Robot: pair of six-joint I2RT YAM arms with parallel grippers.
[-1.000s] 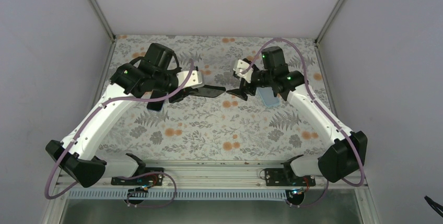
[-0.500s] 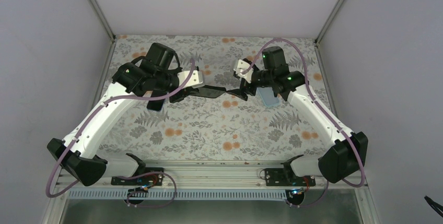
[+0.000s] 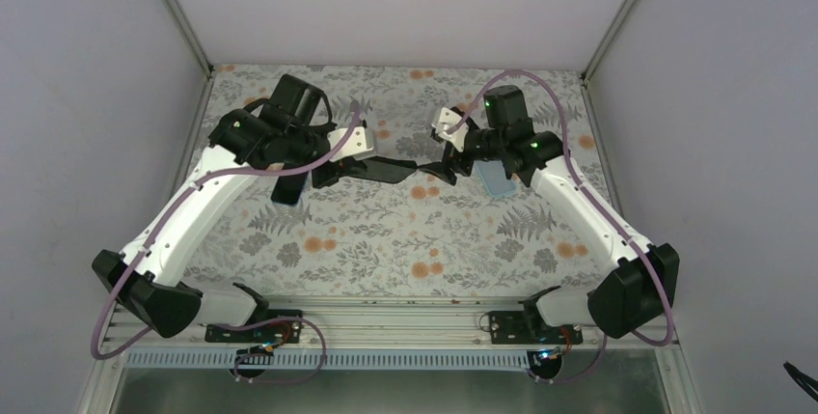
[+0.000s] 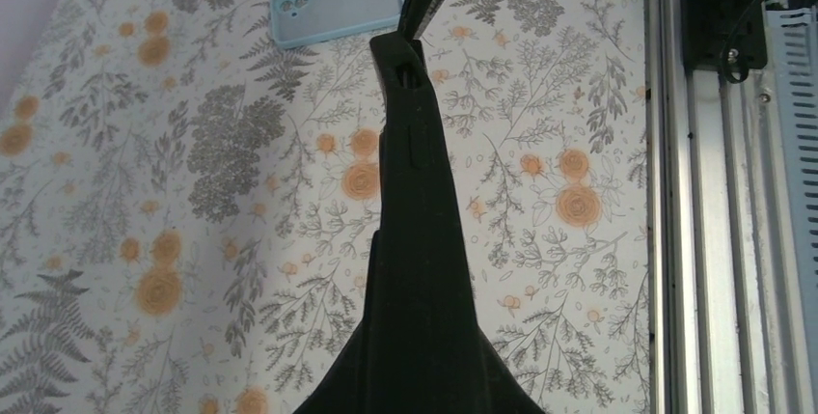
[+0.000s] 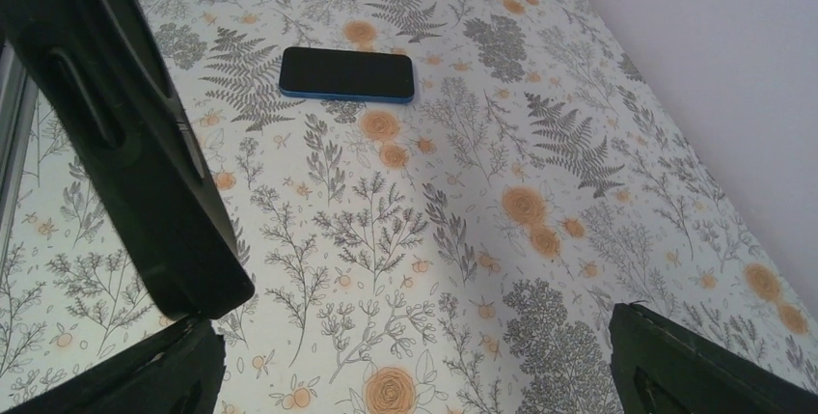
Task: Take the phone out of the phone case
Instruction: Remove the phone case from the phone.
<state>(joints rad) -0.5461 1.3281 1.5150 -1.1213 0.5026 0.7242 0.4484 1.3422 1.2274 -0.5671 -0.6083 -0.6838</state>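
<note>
Floral cloth (image 3: 405, 260) covers the table under both arms. The left gripper (image 3: 333, 175) looks pressed together on the near end of a black case (image 3: 386, 170) and holds it off the cloth. Its fingers blend into the case, so that is my judgement. The right gripper (image 5: 415, 346) is spread wide at the black case's far end, one finger right at the tip, pinching nothing.

Past that far end, on the right arm's side, a pale blue case (image 4: 338, 13) lies flat with its camera holes up. On the other side of the black case, under the left arm, a phone (image 5: 347, 74) lies screen up, blue at its rim.

I cannot tell whether the black case has a phone inside. If it does, the removal looks barely begun and the right fingers have yet to grip.

Count: two cases, one phone in sight, two grippers.
</note>
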